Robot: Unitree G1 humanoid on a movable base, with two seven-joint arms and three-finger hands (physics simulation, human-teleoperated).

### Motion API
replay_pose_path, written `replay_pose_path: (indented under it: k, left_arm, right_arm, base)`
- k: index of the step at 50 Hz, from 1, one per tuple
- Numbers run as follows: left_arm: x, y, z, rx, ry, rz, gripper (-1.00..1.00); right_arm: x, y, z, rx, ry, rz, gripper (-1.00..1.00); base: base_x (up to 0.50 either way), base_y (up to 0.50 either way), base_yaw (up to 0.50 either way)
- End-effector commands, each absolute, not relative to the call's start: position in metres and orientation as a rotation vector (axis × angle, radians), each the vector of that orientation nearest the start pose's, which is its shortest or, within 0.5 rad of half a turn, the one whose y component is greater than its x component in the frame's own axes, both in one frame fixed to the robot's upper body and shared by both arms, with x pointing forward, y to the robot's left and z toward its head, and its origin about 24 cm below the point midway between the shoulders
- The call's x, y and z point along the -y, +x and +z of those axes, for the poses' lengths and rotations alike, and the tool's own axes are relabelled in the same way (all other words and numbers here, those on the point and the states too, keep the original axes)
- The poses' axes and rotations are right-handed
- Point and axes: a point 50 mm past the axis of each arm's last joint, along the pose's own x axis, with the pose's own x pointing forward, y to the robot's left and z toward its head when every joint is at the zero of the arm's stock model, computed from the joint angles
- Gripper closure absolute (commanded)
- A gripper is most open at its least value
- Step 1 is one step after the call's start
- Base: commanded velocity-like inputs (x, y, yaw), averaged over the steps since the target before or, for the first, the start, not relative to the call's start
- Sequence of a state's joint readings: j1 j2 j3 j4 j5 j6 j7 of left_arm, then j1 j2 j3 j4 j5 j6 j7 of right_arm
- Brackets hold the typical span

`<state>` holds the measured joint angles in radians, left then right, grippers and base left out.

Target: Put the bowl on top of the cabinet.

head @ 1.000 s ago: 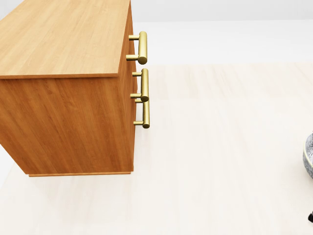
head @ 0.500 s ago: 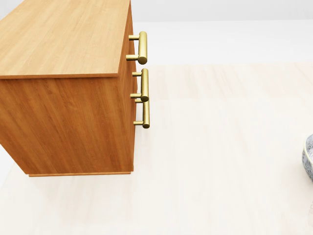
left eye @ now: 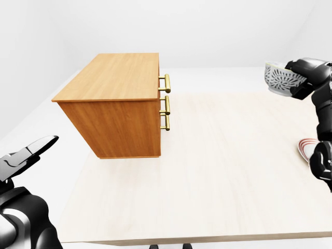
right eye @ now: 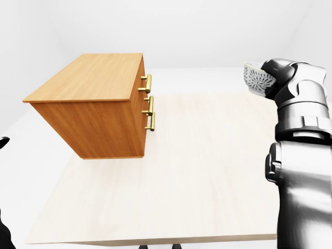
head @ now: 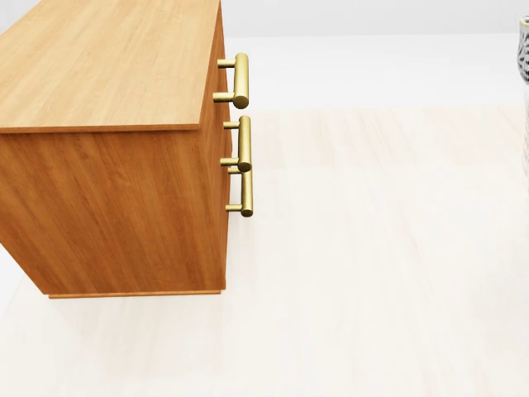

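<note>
A white bowl with a dark pattern (left eye: 279, 80) hangs in the air at the right of the left-eye view, with my right hand (left eye: 299, 79) shut on its far side. A sliver of the bowl (head: 525, 45) shows at the head view's right edge. The wooden cabinet (left eye: 119, 104) with brass handles (left eye: 166, 101) stands on the pale table (left eye: 218, 171) at the left, well apart from the bowl. Its top (left eye: 116, 75) is bare. My left hand (left eye: 31, 153) hovers low at the left with its fingers spread, holding nothing.
A white dish with a red rim (left eye: 306, 149) lies on the table at the right, partly hidden by my right arm (left eye: 324, 119). The table's near edge (left eye: 207, 239) runs along the bottom of the left-eye view.
In the head view the bowl has risen along the right edge, from low near the table to the upper corner. The cabinet and the camera have not moved.
</note>
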<state>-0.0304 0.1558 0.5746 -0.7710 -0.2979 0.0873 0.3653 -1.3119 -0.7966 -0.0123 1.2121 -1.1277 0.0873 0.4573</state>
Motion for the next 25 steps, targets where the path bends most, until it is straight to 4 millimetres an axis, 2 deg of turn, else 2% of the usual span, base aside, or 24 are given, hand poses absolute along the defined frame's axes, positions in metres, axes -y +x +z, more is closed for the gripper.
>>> replay_pose_path:
  k: [1, 4, 5, 6, 11, 12, 15, 17, 20, 25]
  left_arm:
    - [-0.270, 0.163, 0.220, 0.807, -0.082, 0.699, -1.00]
    - [-0.269, 0.162, 0.222, 0.819, -0.092, 0.690, -1.00]
    - [-0.268, 0.161, 0.224, 0.828, -0.091, 0.688, -1.00]
    - [-0.267, 0.161, 0.224, 0.830, -0.091, 0.687, -1.00]
    - [-0.267, 0.162, 0.224, 0.830, -0.089, 0.683, -1.00]
    - [-0.267, 0.162, 0.224, 0.830, -0.089, 0.683, -1.00]
    - [-0.267, 0.161, 0.225, 0.836, -0.091, 0.683, -1.00]
    - [-0.267, 0.161, 0.225, 0.836, -0.092, 0.683, -1.00]
    - [-0.264, 0.164, 0.222, 0.816, -0.092, 0.672, -1.00]
    - [-0.265, 0.161, 0.224, 0.830, -0.098, 0.674, -1.00]
  right_arm:
    - [0.265, 0.389, 0.384, -0.312, -1.627, -0.308, 1.00]
    - [0.230, 0.401, 0.381, -0.262, -1.698, -0.256, 1.00]
    - [0.221, 0.403, 0.380, -0.247, -1.714, -0.243, 1.00]
    - [0.221, 0.403, 0.380, -0.247, -1.714, -0.243, 1.00]
    - [0.161, 0.415, 0.372, -0.111, -1.736, -0.136, 1.00]
    - [0.161, 0.415, 0.371, -0.110, -1.736, -0.135, 1.00]
    - [0.131, 0.417, 0.367, -0.036, -1.736, -0.081, 1.00]
    - [0.131, 0.417, 0.367, -0.035, -1.735, -0.081, 1.00]
    - [0.086, 0.415, 0.364, 0.086, -1.749, -0.019, 1.00]
    - [0.063, 0.411, 0.366, 0.156, -1.745, 0.008, 1.00]
  base:
    - [0.00, 0.00, 0.00]
    - [0.00, 0.00, 0.00]
    - [0.00, 0.00, 0.00]
    - [0.00, 0.00, 0.00]
    - [0.00, 0.00, 0.00]
    - [0.00, 0.00, 0.00]
    - [0.00, 0.00, 0.00]
    - [0.00, 0.00, 0.00]
    - [0.00, 0.00, 0.00]
    - [0.00, 0.00, 0.00]
